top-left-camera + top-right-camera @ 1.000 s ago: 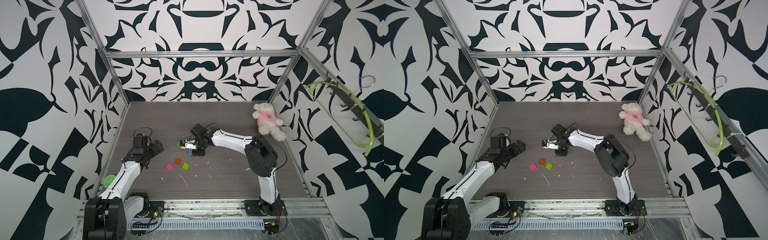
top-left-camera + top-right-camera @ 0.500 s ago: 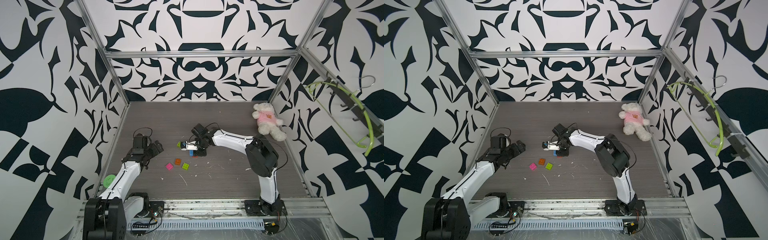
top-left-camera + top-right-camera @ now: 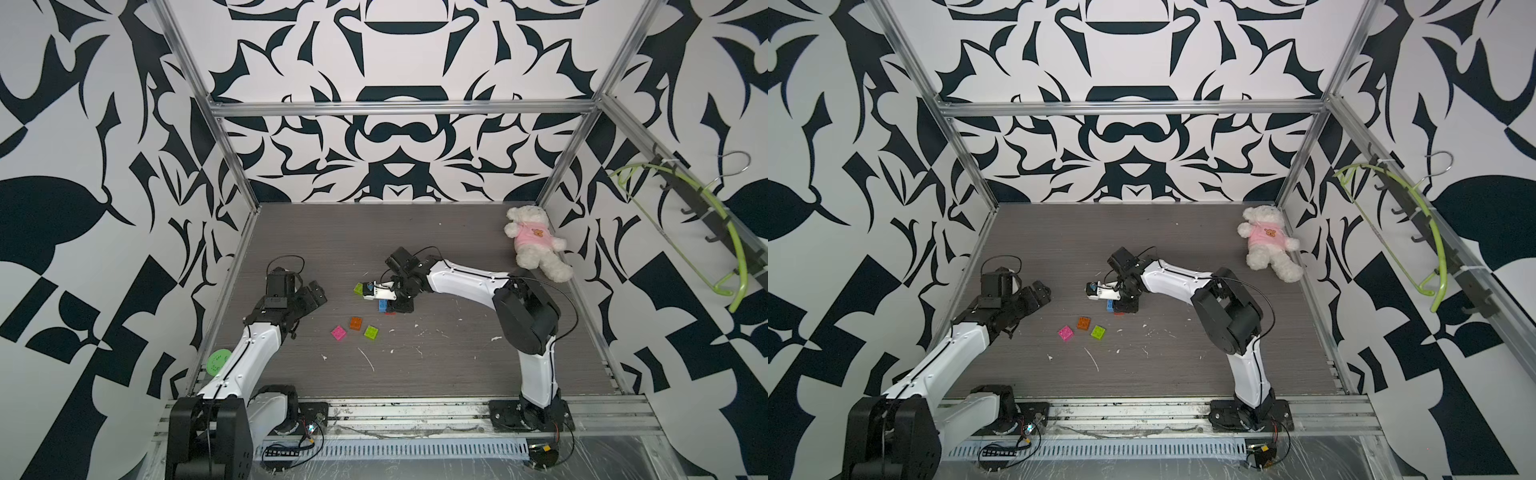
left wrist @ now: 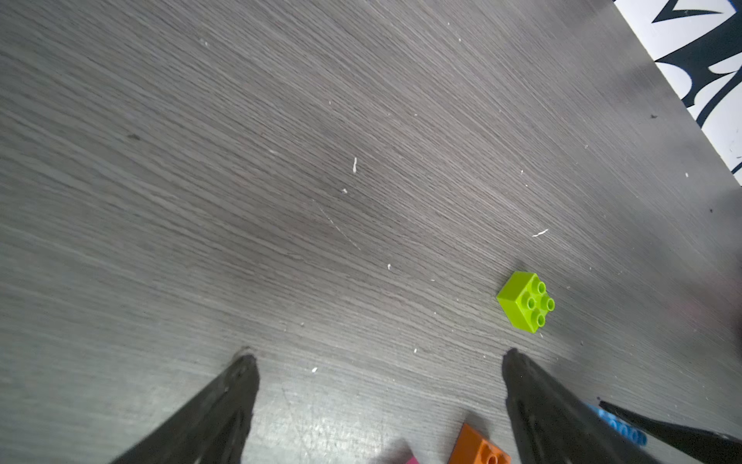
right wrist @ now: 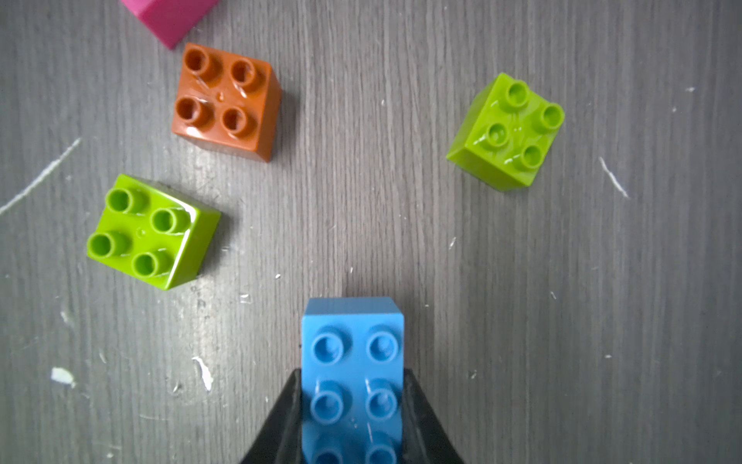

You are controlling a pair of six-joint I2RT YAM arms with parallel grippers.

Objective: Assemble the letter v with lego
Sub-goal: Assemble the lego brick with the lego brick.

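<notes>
- Six bricks are called for; we count five plainly, none joined to another, so we judge the letter v barely begun.
- Held piece: the right hand (image 5: 352, 375) pinches the long sides of the blue brick (image 5: 352, 345), studs up, about the middle of the bench (image 3: 436, 374). Whether the brick rests on the boards or hangs just above them we cannot tell.
- Idle side: the left hand (image 4: 377, 355) is spread wide and empty over the left part of the bench, touching no brick.
- Loose row, near and left of the blue brick: the pink brick (image 3: 339, 333) lies at the left. The orange brick (image 3: 355, 323) is in the middle and slightly farther, and the near lime brick (image 3: 371, 331) is at the right. They lie close together, none touching.
- Lone piece: the far lime brick (image 3: 358, 289) sits far and left of the blue brick.
- Doubtful piece: a red sliver (image 3: 390, 314) shows at the near edge of the right hand. We see too little to say whether it is the sixth brick, or whether it is joined to anything.
- Appearance: glossy square four-stud blocks, all studs up; the blue one is two studs wide and longer.
- Left to do, in our judgement: every join of both arms of the letter.
</notes>
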